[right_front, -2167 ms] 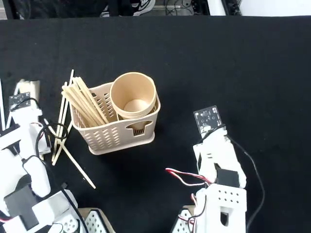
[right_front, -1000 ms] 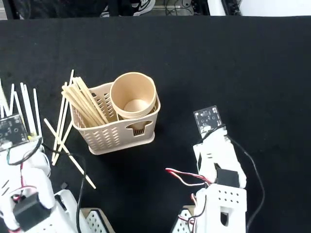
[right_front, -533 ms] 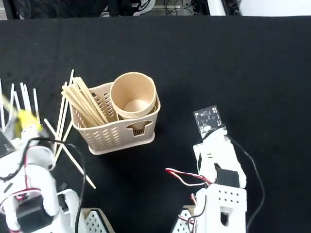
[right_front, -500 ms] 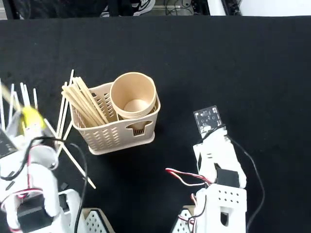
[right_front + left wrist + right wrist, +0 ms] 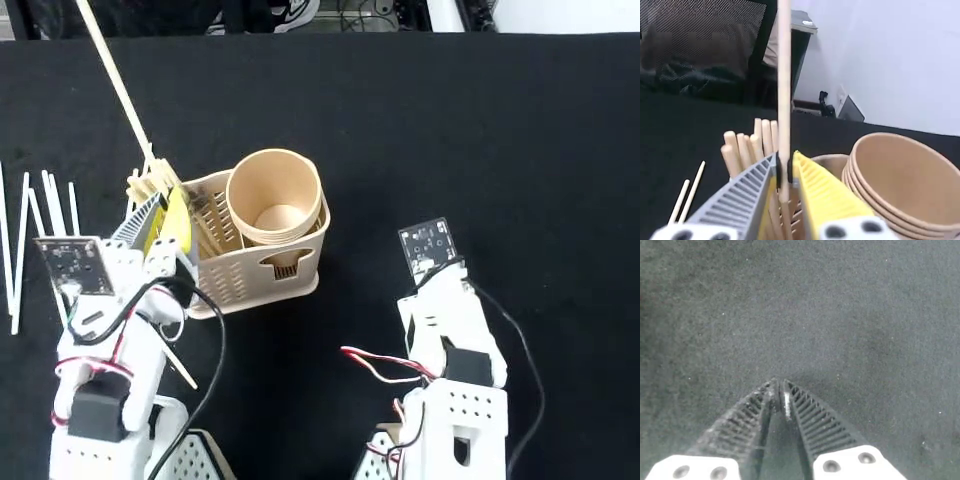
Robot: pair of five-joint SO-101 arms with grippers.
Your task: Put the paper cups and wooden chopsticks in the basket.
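Where one basket (image 5: 240, 280) stands, the left gripper (image 5: 784, 167) pinches one chopstick (image 5: 784, 75).

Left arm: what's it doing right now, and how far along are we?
The left gripper is shut on one wooden chopstick, held steeply over the chopstick side of the basket, where a bundle already stands. The stacked paper cups sit in the other compartment. Several more chopsticks lie on the table beside that arm. The right gripper is shut and empty above bare table.
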